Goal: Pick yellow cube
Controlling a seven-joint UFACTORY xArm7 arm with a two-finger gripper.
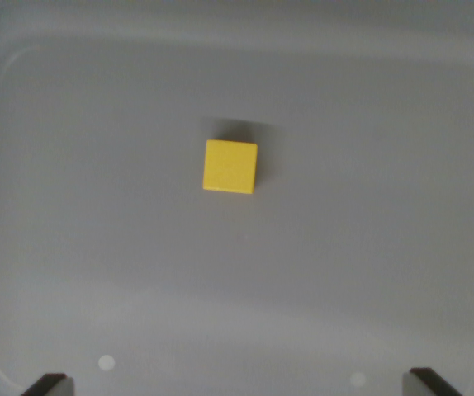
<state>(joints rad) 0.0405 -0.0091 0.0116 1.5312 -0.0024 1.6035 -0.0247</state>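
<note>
yellow cube point(230, 167) is sitting flat on the floor of a grey tray point(72, 247), a little above the middle of the wrist view and casting a short shadow behind it. gripper point(239, 383) is hovering well apart from it, its two dark fingertips point(49, 384) showing at the bottom corners, jaws standing wide apart and holding nothing.

From my wrist view the light is dim, flat and greyish. The yellow cube point(230, 167) is the one saturated spot; its edges look soft, slightly out of focus. A short dark shadow lies just above the cube, so light comes from below it. Well below the cube, two pale glare spots sit on the tray point(386, 272) floor. Corners darken.
</note>
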